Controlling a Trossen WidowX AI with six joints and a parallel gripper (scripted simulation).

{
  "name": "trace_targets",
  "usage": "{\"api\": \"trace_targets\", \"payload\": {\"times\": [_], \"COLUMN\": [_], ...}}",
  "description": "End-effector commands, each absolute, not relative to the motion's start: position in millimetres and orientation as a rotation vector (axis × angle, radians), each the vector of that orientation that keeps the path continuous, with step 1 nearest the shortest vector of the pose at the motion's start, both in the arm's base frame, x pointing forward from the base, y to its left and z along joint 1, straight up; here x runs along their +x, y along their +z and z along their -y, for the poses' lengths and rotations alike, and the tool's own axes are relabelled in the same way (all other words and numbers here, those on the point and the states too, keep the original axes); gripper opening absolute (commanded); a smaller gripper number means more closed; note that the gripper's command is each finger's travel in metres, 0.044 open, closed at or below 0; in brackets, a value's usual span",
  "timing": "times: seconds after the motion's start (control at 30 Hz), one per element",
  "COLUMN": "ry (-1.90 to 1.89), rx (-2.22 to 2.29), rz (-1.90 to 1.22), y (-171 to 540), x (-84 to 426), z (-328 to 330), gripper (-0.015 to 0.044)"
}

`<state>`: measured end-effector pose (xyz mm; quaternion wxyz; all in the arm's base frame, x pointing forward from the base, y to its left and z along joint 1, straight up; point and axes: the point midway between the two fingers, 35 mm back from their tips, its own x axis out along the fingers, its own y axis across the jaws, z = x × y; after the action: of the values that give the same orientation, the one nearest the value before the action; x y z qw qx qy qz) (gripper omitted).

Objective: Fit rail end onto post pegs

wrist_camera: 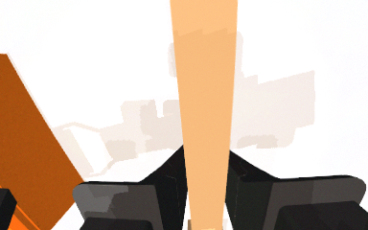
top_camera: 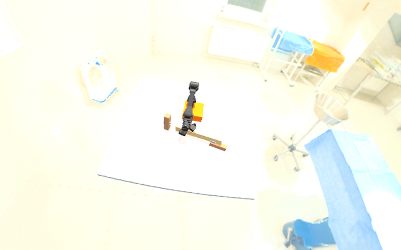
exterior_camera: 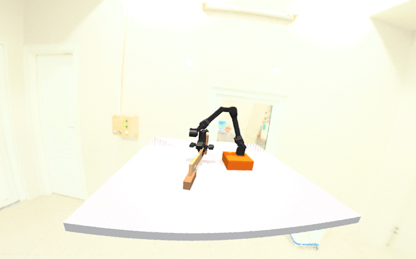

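Clamping the rail (top_camera: pixel 197 135) near its post-side end, the gripper (top_camera: pixel 183 131) sits apart from the post (top_camera: pixel 167 121) from above; outside, the rail (exterior_camera: pixel 195 162) slopes to the footboard (exterior_camera: pixel 188 181); the wrist shows fingers pinching the rail (wrist_camera: pixel 205 105).

A black six-joint arm (exterior_camera: pixel 229 117) on an orange base block (exterior_camera: pixel 237 160) grips a long pale wooden rail (exterior_camera: pixel 195 162); the low brown footboard block (exterior_camera: pixel 188 181) sits at 5 o'clock of the base.
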<state>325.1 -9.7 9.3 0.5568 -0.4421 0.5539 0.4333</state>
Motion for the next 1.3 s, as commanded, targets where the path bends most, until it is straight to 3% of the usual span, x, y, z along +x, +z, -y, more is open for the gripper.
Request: {"api": "trace_targets", "payload": {"times": [0.0,1.27], "ry": [1.015,1.015], "rx": [-1.051,-1.052], "rz": [-1.283,-1.283], "y": [17,37], "x": [331,331], "z": [9,9], "gripper": [0.0000,0.0000]}}
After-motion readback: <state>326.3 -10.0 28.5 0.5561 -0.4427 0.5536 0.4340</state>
